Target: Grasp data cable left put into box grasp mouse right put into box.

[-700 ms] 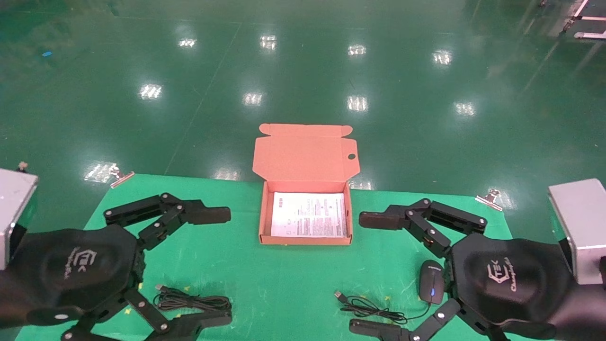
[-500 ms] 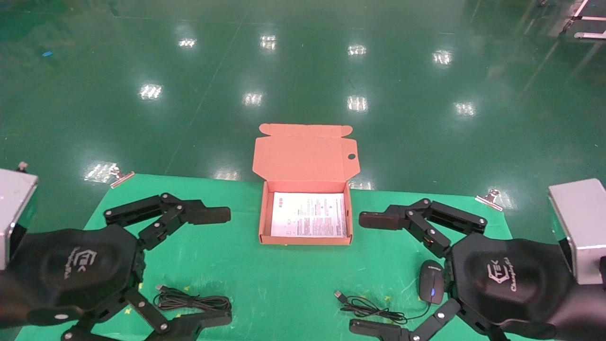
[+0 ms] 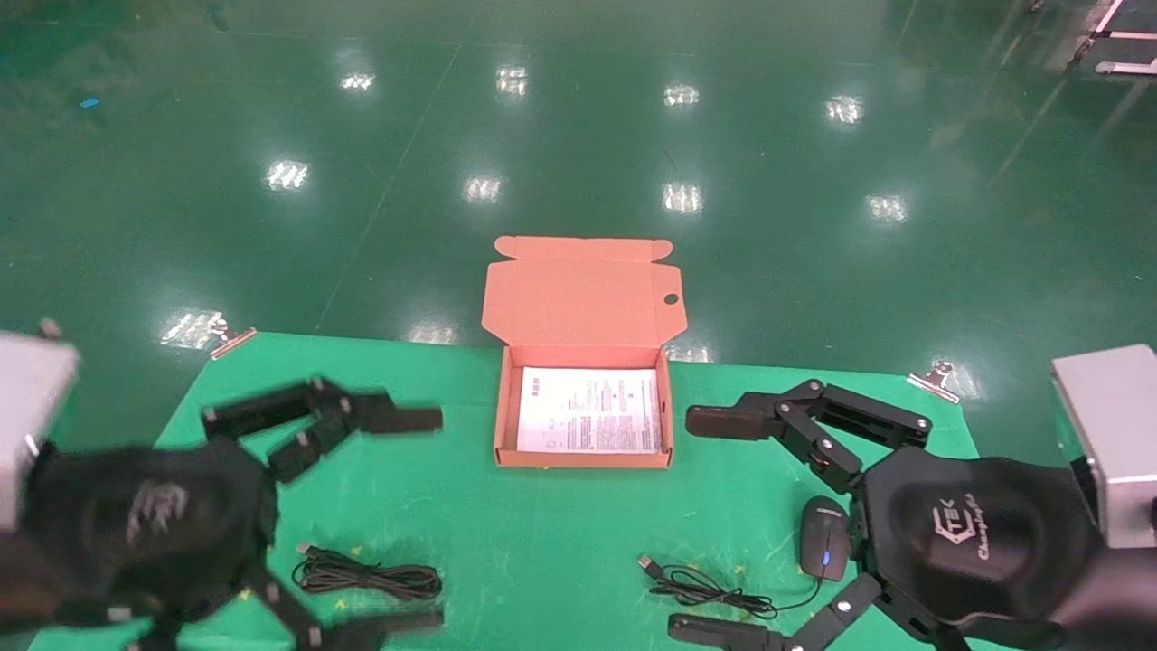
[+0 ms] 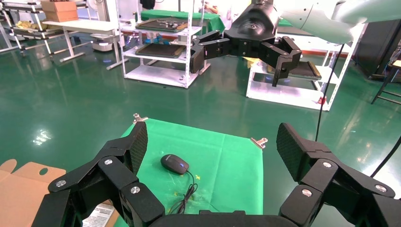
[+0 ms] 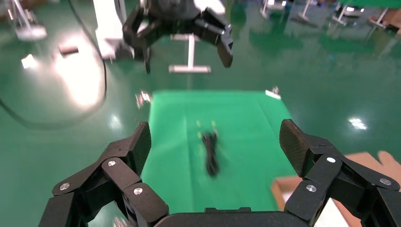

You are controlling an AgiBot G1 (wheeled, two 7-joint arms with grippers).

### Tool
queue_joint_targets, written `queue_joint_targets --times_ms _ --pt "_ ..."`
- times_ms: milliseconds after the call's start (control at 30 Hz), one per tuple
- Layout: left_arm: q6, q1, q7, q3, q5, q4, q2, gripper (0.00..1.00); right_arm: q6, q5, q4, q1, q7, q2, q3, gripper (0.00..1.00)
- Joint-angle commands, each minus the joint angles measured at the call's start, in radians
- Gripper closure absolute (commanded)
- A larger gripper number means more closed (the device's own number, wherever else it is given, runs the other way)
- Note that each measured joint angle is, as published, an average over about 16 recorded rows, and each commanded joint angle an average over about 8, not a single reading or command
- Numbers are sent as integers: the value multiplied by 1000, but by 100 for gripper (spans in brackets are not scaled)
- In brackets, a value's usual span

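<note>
So both grippers are up over the green mat [image 3: 542, 533] with nothing in them. The left gripper [image 3: 432, 517] has its fingers spread wide, and the data cable [image 3: 366, 575] is lying coiled on the mat right between those two fingers, not touched. The right gripper [image 3: 696, 523] is spread wide too, with the mouse [image 3: 824, 537] sitting just beside its palm and its cord [image 3: 714, 589] looped between the fingers. The box [image 3: 585, 416] sits between the two grippers, a bit farther out than their fingertips, lid flipped open, white leaflet [image 3: 589, 410] flat inside.
</note>
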Motion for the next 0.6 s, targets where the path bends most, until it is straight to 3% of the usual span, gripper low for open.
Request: queue_joint_targets --times_ms 33,333,600 --pt "14 -9 9 8 17 -1 1 0 5 -18 7 5 -6 4 -2 0" --pt "32 -153 -25 127 280 18 32 0 -45 -286 37 164 -130 -6 -86 0" --pt "47 -293 -59 281 556 -1 92 0 -66 -586 54 330 -315 -68 -250 0"
